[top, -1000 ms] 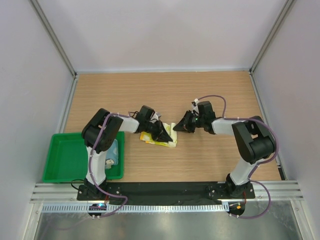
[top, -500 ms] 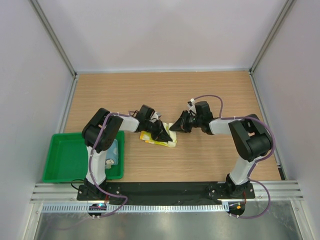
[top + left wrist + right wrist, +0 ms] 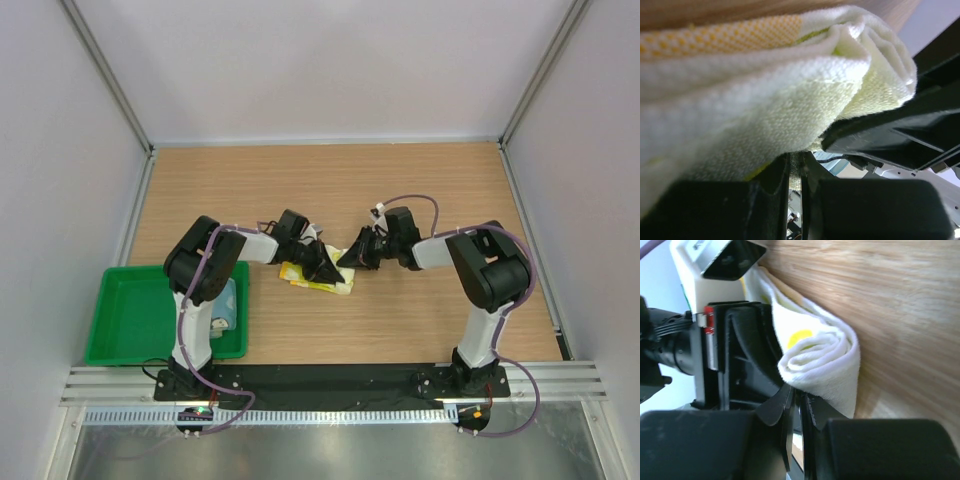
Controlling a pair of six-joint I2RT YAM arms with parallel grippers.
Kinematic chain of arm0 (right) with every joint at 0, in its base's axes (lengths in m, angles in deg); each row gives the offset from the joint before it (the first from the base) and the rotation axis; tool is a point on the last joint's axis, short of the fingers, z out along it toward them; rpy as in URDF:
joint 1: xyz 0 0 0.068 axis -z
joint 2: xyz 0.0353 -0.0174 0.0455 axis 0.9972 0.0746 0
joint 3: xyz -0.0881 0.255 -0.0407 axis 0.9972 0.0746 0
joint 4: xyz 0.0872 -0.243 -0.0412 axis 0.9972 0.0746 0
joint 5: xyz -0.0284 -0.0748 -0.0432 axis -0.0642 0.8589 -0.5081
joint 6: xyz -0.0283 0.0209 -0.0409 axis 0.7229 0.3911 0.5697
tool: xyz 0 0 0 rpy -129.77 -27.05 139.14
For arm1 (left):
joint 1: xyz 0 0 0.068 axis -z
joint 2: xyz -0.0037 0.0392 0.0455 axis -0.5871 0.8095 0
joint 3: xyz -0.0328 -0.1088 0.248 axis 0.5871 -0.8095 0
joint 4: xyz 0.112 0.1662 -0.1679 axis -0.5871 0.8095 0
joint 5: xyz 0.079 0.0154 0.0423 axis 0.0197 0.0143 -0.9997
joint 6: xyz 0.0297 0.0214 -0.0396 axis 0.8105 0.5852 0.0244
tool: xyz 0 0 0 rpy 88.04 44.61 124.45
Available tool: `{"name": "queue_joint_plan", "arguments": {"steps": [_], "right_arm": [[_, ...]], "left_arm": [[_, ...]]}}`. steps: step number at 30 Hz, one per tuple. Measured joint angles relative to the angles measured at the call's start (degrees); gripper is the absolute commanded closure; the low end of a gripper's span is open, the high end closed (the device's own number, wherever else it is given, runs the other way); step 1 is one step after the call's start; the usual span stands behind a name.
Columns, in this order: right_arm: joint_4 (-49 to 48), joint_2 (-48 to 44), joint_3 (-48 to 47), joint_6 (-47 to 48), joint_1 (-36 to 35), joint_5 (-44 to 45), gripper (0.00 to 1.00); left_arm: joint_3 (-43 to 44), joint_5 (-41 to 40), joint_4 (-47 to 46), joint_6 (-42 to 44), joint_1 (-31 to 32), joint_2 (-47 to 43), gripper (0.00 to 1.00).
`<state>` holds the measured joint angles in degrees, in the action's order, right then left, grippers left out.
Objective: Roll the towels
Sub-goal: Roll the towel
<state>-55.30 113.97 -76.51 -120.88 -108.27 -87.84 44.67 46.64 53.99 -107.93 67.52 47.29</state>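
Tabletop (image 3: pixel 430 190) of pale wood bears everything; left arm (image 3: pixel 205 262) folds at the elbow and stretches rightward, right arm (image 3: pixel 495 275) bends and stretches leftward, wrists low and facing each other; green tray (image 3: pixel 125 320) sits at the near left with the light blue towel (image 3: pixel 228 305) inside; yellow-cream towel (image 3: pixel 330 284) lies mid-table, partly rolled; left gripper (image 3: pixel 323 270) nips its edge and right gripper (image 3: pixel 351 258) is shut beside it, fingers nearly together.

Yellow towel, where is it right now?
In the top view the yellow towel lies mid-table, nipped by the left gripper only, to the right of the green tray.
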Motion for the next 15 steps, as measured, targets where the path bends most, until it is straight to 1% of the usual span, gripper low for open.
{"name": "queue_joint_plan", "arguments": {"steps": [10,15], "right_arm": [[-2.1,6.5,-3.8,0.9,0.6,-3.4,0.85],[-3.5,7.2,-3.8,0.8,1.0,-4.6,0.85]], "left_arm": [[0.0,0.1,0.1,0.1,-0.2,-0.1,1.0],[0.7,-1.7,3.5,1.3,-0.3,-1.0,1.0]]}}
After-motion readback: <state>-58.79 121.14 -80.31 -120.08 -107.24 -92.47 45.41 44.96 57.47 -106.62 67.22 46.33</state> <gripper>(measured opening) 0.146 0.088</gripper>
